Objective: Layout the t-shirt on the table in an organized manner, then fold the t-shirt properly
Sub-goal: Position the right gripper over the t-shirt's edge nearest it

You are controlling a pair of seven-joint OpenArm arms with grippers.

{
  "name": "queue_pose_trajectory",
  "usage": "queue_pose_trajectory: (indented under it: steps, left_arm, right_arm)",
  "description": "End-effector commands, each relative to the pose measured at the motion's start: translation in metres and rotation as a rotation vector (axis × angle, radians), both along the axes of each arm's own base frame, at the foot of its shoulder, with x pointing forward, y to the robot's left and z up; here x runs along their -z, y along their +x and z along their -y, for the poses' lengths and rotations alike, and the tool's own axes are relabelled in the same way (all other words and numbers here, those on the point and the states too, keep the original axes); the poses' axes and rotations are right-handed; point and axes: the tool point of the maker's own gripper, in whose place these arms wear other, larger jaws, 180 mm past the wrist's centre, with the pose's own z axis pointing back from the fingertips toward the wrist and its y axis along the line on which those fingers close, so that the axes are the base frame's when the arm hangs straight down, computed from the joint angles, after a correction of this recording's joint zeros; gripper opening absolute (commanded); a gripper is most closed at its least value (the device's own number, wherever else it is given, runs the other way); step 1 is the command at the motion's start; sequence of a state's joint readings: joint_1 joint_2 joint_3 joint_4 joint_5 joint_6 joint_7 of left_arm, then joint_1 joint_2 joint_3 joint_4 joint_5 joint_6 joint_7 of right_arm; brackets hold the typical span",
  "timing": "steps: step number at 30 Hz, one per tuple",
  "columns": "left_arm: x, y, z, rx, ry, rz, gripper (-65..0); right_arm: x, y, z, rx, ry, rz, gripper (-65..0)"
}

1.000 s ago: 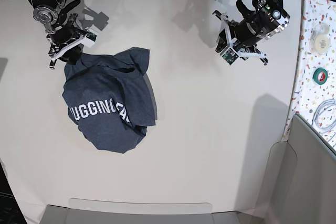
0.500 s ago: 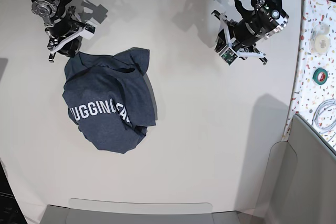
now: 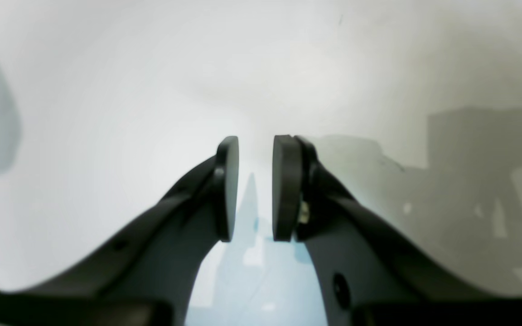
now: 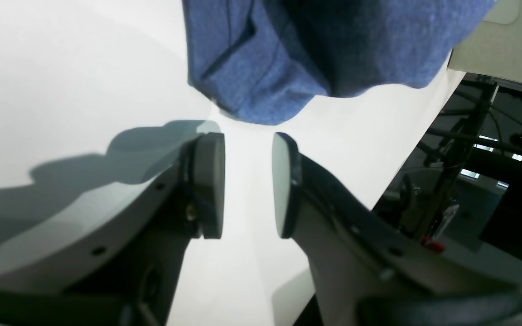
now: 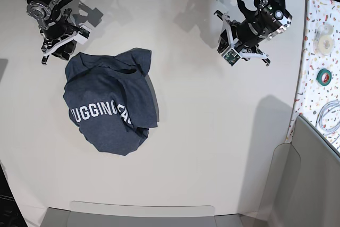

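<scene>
1. Base view shows the t-shirt (image 5: pixel 110 107) crumpled on the tabletop (image 5: pixel 212 131), nearer its left edge
2. Right end effector (image 4: pixel 247 181) hangs just beside the shirt's edge, jaws narrowly parted, holding nothing
3. Left end effector (image 3: pixel 255 188) hovers over bare tabletop, narrowly parted, empty

Both pincers, left (image 3: pixel 255 188) and right (image 4: pixel 247 185), gape empty (pads apart).

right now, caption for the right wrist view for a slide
Open right gripper poised above the white table, just short of the crumpled navy t-shirt.
</scene>
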State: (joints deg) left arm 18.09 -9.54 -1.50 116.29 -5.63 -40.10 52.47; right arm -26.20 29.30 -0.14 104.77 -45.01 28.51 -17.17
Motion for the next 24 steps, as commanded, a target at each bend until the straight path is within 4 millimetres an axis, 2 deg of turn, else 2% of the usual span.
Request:
queue_pose_trajectory:
  steps: [1,12,13,18,24]
  left_arm:
    - [-0.008,0.005,0.001,0.002,-0.013,0.032,-51.7]
    - [-0.008,0.004,0.001,0.002,-0.013,0.03,-51.7]
    - [-0.008,0.004,0.001,0.002,-0.013,0.03,-51.7]
    - [-0.008,0.004,0.001,0.002,-0.013,0.03,-51.7]
    - [-0.008,0.004,0.001,0.002,-0.013,0.03,-51.7]
  right_arm:
    - [-0.008,0.005,0.006,0.003,-0.022,0.025,-47.0]
    - [-0.007,0.004,0.005,0.006,-0.017,0.023,-46.2]
    - [-0.007,0.004,0.005,0.006,-0.017,0.023,-44.4]
    - [-0.006,0.003,0.004,0.0,-0.019,0.017,-27.4]
    - [0.012,-0.004,0.016,0.028,-0.031,-0.033,-26.3]
